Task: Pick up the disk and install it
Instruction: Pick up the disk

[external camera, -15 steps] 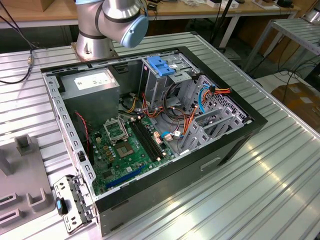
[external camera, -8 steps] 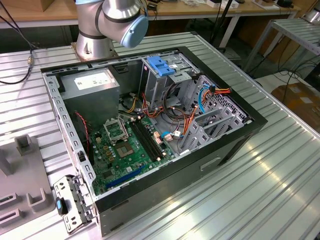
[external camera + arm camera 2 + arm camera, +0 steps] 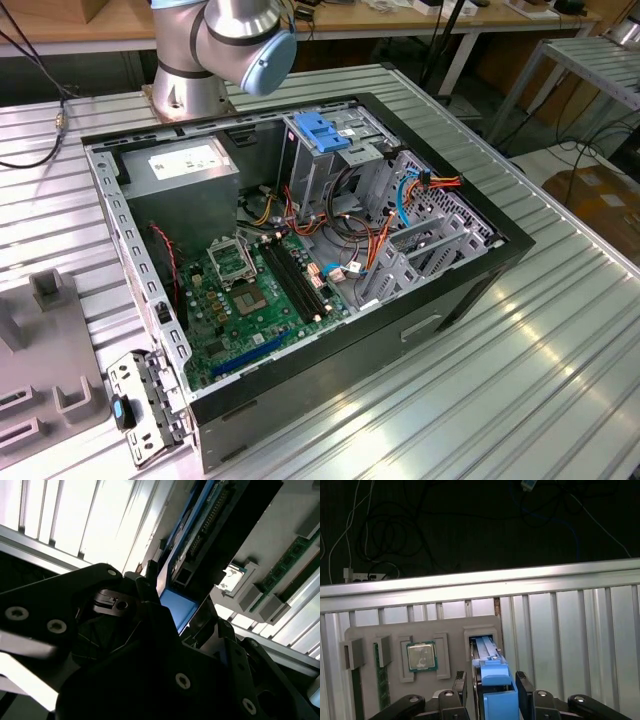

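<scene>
The disk, a dark drive with bright blue carrier rails, stands on edge in a slot of the grey fixture tray. In the first wrist view my gripper straddles its near end, one black finger tight against each side. The second wrist view has the same drive running away from my gripper, its blue rail pinched between the fingers. The open computer case lies on its side on the table in the exterior view, motherboard up, with the drive cage at its far end.
The tray also holds a processor and a memory stick; it sits at the exterior view's left. A ribbed light-blue latch tops the case's cage. The arm's base stands behind the case. Cables lie beyond the table's edge.
</scene>
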Tool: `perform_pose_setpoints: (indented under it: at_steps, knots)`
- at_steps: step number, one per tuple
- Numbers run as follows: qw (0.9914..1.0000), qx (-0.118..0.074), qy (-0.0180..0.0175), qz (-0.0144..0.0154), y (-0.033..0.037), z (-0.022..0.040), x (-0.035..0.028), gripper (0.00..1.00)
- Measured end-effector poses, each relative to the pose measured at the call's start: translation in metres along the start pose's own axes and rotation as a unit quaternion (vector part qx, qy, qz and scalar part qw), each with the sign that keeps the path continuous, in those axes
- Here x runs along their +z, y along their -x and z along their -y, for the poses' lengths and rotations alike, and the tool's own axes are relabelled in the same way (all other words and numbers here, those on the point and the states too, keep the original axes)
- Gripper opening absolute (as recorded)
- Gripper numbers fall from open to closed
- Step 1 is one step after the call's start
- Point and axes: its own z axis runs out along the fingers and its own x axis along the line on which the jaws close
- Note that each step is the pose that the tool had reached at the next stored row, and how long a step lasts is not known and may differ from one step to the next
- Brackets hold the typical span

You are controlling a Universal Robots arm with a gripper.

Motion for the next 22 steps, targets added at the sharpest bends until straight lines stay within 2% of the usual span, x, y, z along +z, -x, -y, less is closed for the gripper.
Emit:
perform_pose_setpoints:
  at_steps: [9, 10, 22]
  knots:
    - [1.00000, 0.000, 0.0000, 0.0000, 0.0006, 0.0000, 0.0003, 0.50]
    - [1.00000, 0.000, 0.0001, 0.0000, 0.0006, -0.0001, 0.0003, 0.43]
    - [1.00000, -0.001, 0.0000, 0.0000, -0.0015, 0.0001, 0.0005, 0.43]
